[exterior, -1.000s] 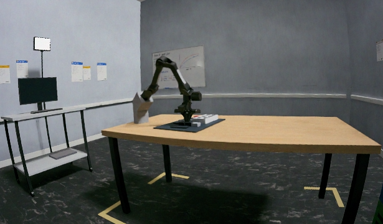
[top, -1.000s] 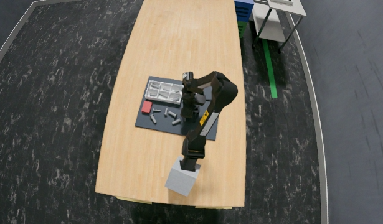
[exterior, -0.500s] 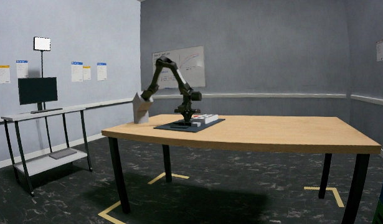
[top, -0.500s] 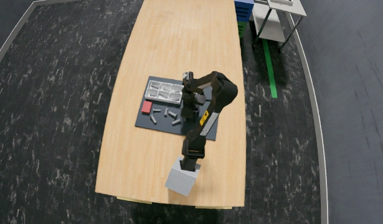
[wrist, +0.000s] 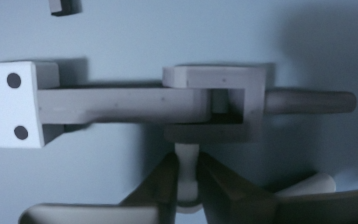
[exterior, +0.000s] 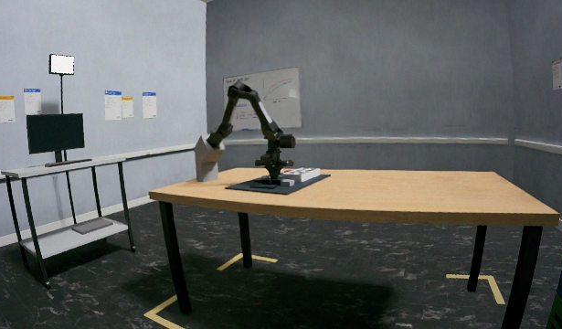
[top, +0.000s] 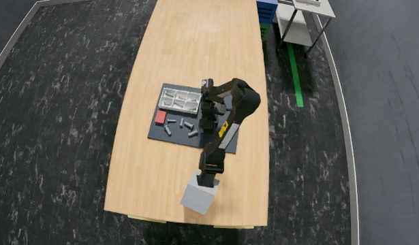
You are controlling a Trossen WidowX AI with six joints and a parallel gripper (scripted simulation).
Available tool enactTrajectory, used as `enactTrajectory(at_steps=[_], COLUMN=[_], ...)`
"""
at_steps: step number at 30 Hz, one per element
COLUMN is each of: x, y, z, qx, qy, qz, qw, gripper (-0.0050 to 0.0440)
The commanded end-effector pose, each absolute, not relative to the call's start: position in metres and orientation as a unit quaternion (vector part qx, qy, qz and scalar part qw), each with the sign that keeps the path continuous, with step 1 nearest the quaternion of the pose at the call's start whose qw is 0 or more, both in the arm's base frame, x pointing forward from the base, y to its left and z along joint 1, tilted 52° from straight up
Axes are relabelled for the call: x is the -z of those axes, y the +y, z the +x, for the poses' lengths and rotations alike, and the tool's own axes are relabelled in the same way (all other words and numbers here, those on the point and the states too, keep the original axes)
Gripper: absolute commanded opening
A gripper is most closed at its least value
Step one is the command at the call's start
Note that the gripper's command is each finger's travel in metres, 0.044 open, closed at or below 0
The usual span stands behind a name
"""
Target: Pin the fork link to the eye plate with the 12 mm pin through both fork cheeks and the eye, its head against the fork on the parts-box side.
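Wrist view: jaws pressed onto pale pin point(wrist: 186, 161), pinching it, pin upright at lower centre, tip at lower cheek of fork link point(wrist: 220, 102). Eye plate point(wrist: 125, 104) runs horizontal from white block point(wrist: 7, 104) at left into fork (mid-frame). Fork stem point(wrist: 310, 101) points right. Top view: arm point(top: 229, 112) over dark mat point(top: 154, 134) on desk point(top: 195, 44), parts box point(top: 180, 100) at mat's upper left, loose pins point(top: 189, 125) and red block point(top: 160, 117) beside.

Room around the surface

We see a whiteboard point(exterior: 262, 98) on the far wall, a monitor point(exterior: 55, 132) on a side stand point(exterior: 63, 166), paper notes point(exterior: 112, 104), and a green floor stripe point(top: 295, 79).
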State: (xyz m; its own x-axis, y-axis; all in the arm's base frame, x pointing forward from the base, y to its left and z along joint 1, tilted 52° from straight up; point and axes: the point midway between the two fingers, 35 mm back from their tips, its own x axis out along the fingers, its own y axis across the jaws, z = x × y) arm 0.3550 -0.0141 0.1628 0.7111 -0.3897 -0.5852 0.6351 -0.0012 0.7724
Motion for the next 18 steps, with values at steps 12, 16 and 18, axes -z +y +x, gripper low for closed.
enactTrajectory(at_steps=[12,16,18], x=[-0.1735,-0.1731,-0.1731], y=[-0.0201,-0.0193,-0.0192], z=[0.3519,0.3521,0.3521], qx=[0.357,0.357,0.357], qy=[0.093,0.094,0.094], qz=[0.612,0.612,0.612], qw=[0.7,0.7,0.7], gripper=[-0.005,-0.005,-0.005])
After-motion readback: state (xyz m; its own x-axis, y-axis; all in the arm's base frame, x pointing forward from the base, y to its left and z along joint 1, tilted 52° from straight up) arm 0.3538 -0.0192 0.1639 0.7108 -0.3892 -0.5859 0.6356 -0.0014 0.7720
